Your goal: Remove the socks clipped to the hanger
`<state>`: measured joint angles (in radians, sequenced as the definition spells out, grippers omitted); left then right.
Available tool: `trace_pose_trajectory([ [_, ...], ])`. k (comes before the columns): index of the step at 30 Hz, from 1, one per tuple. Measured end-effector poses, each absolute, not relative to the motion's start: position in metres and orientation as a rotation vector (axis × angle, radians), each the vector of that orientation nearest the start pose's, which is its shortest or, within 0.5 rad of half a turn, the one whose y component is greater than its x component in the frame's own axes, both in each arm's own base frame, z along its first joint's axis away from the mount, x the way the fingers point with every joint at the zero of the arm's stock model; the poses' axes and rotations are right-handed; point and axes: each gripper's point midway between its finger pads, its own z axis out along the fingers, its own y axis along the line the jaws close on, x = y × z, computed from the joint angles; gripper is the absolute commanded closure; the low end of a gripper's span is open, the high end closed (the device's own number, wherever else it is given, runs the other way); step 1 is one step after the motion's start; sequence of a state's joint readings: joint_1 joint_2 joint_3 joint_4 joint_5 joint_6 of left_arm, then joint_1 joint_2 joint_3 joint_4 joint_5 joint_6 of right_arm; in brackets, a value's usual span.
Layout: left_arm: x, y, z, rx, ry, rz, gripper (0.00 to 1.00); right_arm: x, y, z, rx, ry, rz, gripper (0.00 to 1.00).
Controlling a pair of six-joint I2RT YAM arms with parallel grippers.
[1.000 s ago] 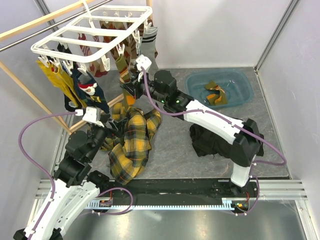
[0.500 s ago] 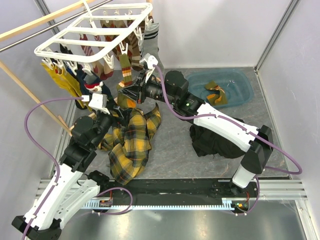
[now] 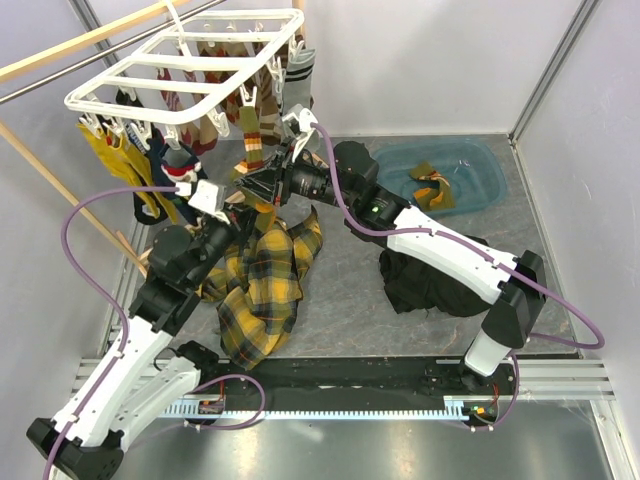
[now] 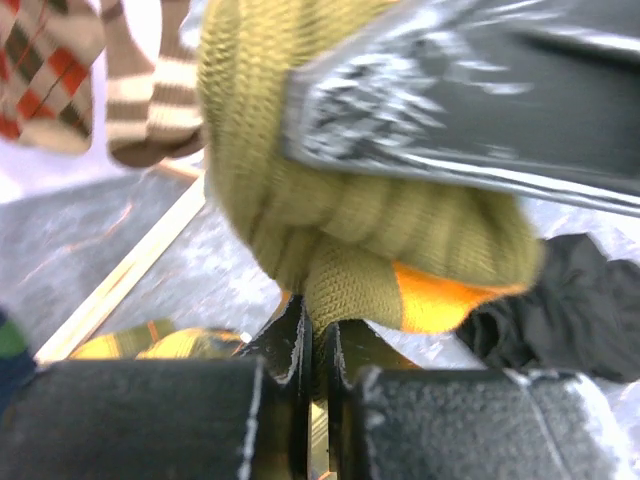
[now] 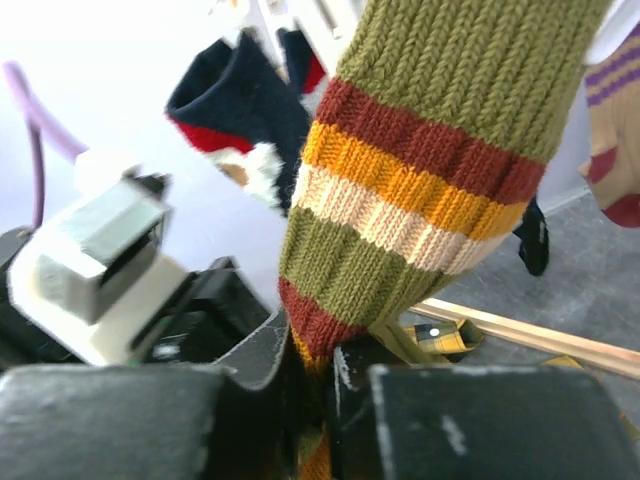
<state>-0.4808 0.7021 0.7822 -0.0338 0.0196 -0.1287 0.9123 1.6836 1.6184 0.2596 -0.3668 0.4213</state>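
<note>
Since a second earlier, the left tool (image 4: pixel 318 330) had snapped together on the toe of the striped sock (image 5: pixel 420 150). Just above, the right tool (image 5: pixel 318 362) pinched that sock too. It hung from the hanger (image 3: pixel 180 75), at eleven o'clock over the worktop (image 3: pixel 345 285).

We see the striped sock (image 5: pixel 420 180) as thick ribbed knit, soft and matt. The hanger (image 3: pixel 80 100) is smooth white plastic, slightly glossy. The plaid cloth (image 3: pixel 265 290) looks soft and woven. The table (image 3: pixel 350 290) is mottled matt grey, the far-right tub (image 3: pixel 497 172) glossy translucent plastic, and the left rack (image 3: pixel 60 185) pale bare wood.
</note>
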Motion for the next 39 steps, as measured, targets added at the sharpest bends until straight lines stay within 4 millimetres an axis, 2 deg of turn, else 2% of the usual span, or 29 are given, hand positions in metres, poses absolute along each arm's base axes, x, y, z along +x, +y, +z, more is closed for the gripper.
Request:
trace_pose_trajectory([
  [4,0.260,-0.150,0.339,0.295,1.467,-0.523,0.98,0.275,0.467,0.424,-0.620,1.410,1.305,0.67],
  [5,0.258,-0.150,0.340,0.298,1.459,-0.528,0.98,0.277,0.466,0.423,-0.604,1.423,1.297,0.59],
  [8,0.252,-0.149,0.344,0.307,1.440,-0.540,0.98,0.285,0.460,0.420,-0.547,1.465,1.256,0.44],
  [11,0.248,-0.149,0.347,0.310,1.424,-0.547,0.98,0.291,0.451,0.422,-0.491,1.491,1.217,0.39],
  [14,0.243,-0.149,0.351,0.321,1.409,-0.560,0.98,0.295,0.441,0.431,-0.438,1.493,1.188,0.37],
  [19,0.240,-0.152,0.350,0.340,1.408,-0.575,0.98,0.303,0.427,0.470,-0.342,1.455,1.149,0.30],
  [24,0.238,-0.155,0.349,0.359,1.413,-0.589,0.98,0.308,0.409,0.516,-0.266,1.374,1.104,0.32],
  [29,0.233,-0.160,0.349,0.392,1.406,-0.617,0.98,0.330,0.399,0.549,-0.200,1.336,0.977,0.33],
  [32,0.230,-0.163,0.350,0.412,1.399,-0.634,0.98,0.341,0.397,0.550,-0.194,1.346,0.904,0.33],
  [35,0.228,-0.166,0.349,0.428,1.396,-0.648,0.98,0.349,0.398,0.539,-0.204,1.379,0.828,0.33],
  [39,0.226,-0.167,0.350,0.437,1.393,-0.655,0.98,0.349,0.410,0.524,-0.240,1.410,0.762,0.32],
])
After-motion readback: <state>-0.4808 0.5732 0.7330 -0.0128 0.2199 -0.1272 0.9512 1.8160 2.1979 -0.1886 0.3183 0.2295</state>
